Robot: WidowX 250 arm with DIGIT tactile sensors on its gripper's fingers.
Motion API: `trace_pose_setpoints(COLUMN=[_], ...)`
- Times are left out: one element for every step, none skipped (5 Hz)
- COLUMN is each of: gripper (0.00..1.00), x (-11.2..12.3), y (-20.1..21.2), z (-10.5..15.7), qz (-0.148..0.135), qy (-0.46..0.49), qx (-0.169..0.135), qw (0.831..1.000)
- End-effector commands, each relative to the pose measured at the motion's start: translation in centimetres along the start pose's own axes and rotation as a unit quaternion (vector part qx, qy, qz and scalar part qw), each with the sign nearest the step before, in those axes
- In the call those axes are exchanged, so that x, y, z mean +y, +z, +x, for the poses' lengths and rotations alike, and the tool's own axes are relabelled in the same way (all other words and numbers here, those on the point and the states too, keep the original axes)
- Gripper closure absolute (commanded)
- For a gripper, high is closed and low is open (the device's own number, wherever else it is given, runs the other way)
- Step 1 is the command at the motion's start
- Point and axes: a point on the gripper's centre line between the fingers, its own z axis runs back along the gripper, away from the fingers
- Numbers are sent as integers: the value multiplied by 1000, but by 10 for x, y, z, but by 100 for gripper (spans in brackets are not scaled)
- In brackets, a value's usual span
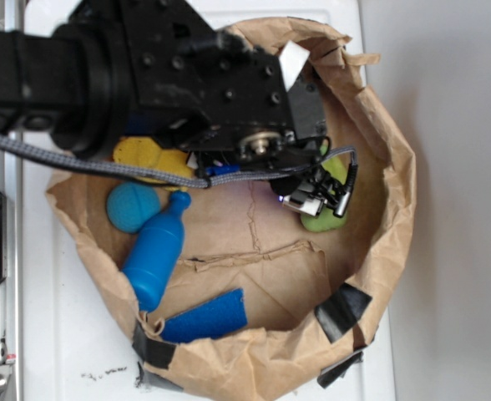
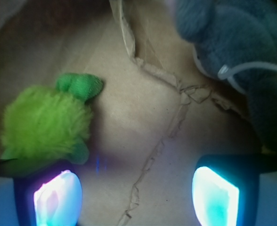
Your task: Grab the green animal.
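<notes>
Gripper [image 2: 136, 195] spread wide, holding nothing, green animal [image 2: 46, 125] just beyond its left pad, off-centre, on brown paper [image 2: 143, 122]

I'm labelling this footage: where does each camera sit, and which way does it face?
Exterior: overhead, looking down into the paper bag; arm and pincer show above the green animal.
Wrist: on the arm, facing the bag floor; its two fingers frame the bottom edge, open.
Shared: the green animal and bag.

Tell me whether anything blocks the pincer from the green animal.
Nothing visible does. In the wrist view the green animal lies on bare brown paper just ahead of one open pincer finger; the grey plush sits off to the other side.
</notes>
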Motion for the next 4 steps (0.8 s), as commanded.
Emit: trace_pose_setpoints(gripper=[0,0,0,0], x=[10,7,1,-5], y=[22,36,44,44], z=[26,23,16,8], qz=[-55,-76,-104,-128], qy=[70,68,46,40], qx=[1,16,16,13], qw=[996,995,993,991])
